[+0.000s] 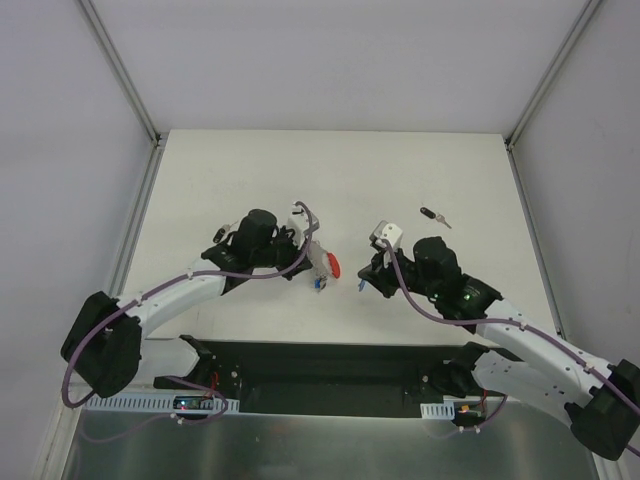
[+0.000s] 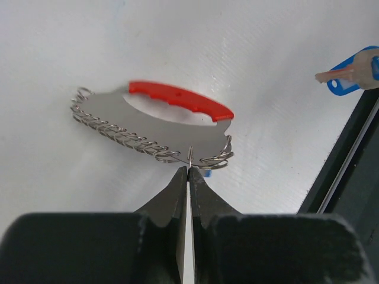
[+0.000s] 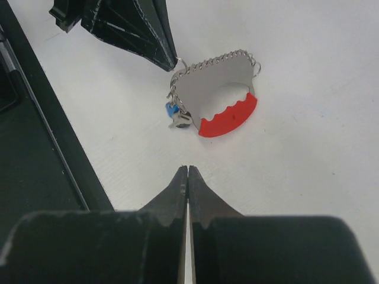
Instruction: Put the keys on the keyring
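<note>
The keyring (image 2: 180,99) lies near mid-table: a curved red band on a silver plate edged by chain. My left gripper (image 2: 188,168) is shut on the thin wire ring at the chain's near end. From the right wrist, the keyring (image 3: 228,121) lies ahead with the left fingers (image 3: 160,47) at its ring. A blue-headed key (image 3: 171,112) sits against the chain. My right gripper (image 3: 188,168) is shut on a small blue thing, a short way off. From above, the keyring (image 1: 330,265) lies between both grippers. Another blue-headed key (image 2: 346,77) shows at the left wrist view's right edge.
A black-headed key (image 1: 433,215) lies alone on the white table, behind the right arm. A black mat (image 1: 320,375) runs along the table's near edge, close to both grippers. Grey walls with metal rails (image 1: 120,70) enclose the table at the sides and back.
</note>
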### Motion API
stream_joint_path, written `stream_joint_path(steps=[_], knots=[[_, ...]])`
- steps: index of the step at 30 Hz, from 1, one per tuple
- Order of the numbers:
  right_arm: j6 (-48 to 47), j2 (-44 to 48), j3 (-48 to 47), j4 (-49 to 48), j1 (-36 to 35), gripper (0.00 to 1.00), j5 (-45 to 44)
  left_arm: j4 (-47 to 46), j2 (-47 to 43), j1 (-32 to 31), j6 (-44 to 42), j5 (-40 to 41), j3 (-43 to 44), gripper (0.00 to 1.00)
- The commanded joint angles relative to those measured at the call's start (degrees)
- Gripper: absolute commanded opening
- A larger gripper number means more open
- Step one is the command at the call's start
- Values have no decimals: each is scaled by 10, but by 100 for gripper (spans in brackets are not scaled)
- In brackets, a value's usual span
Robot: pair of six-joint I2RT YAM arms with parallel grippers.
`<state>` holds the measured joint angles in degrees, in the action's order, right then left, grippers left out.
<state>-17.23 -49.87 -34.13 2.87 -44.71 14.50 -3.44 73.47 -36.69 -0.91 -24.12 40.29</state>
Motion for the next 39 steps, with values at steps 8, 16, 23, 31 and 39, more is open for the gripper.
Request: stream_joint_path(steps=[8, 16, 23, 31, 39], knots=[[-18, 50, -71, -55, 2, 1, 72, -41, -139, -22, -122, -36, -15, 0], [-42, 71, -95, -84, -1, 1, 148, -46, -188, -30, -153, -129, -3, 0], [-75, 52, -125, -80, -1, 1, 177, -30, -182, -40, -163, -184, 27, 0], [-97, 11, -156, -71, -4, 1, 232, 0, -191, -42, -211, -240, 57, 0], [-132, -16, -180, -35, -34, 1, 239, 5, -196, -41, -241, -242, 47, 0]])
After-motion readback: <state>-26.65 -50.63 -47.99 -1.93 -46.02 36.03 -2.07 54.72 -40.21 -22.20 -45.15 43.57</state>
